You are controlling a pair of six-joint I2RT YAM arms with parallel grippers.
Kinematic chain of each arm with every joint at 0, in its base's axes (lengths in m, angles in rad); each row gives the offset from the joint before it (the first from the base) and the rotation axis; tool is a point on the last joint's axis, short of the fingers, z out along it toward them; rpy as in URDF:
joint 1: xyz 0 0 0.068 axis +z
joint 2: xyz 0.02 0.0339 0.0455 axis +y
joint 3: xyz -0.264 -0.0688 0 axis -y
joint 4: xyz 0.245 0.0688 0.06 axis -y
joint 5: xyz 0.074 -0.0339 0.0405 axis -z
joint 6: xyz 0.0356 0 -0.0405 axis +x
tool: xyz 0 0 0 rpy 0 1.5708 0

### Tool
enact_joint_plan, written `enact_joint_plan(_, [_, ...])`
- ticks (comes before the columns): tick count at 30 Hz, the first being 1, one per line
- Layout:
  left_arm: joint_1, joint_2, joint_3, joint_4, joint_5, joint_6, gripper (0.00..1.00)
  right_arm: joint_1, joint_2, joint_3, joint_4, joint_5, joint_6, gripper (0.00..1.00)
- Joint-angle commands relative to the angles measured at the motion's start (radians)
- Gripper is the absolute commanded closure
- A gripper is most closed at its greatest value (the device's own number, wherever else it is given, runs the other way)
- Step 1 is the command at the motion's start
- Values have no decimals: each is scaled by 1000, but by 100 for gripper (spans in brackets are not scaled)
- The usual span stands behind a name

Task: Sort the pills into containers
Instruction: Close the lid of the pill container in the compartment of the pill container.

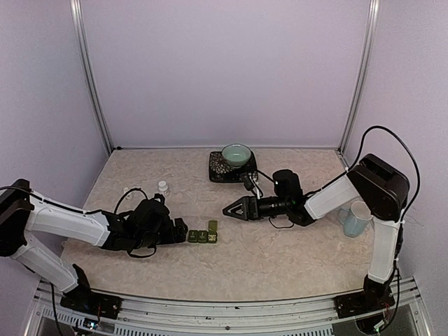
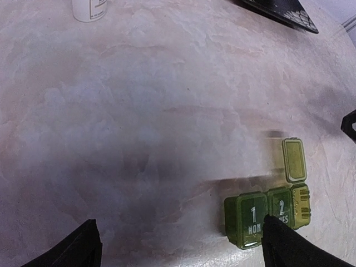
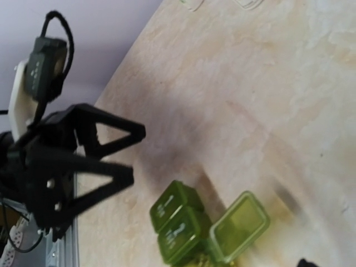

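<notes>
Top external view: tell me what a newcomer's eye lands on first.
A small dark green container strip sits mid-table, its right-end lid flipped open. Two black tools flank it: the left tool, open, close beside it; the right tool a little farther off. At the back, a teal bowl rests on a dark tray.

The top camera looks down from high behind the near edge over the whole table (image 1: 280, 259). The left wrist camera sits low and close to the green containers (image 2: 257, 211). The right wrist camera, rolled sideways, sees them too, facing the left gripper (image 3: 137, 154)
</notes>
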Motion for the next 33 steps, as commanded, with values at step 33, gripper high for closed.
enact_joint_plan(33, [-84,218,100,-41,-24,-37,7,96,212,246,-168,-7,-51,9])
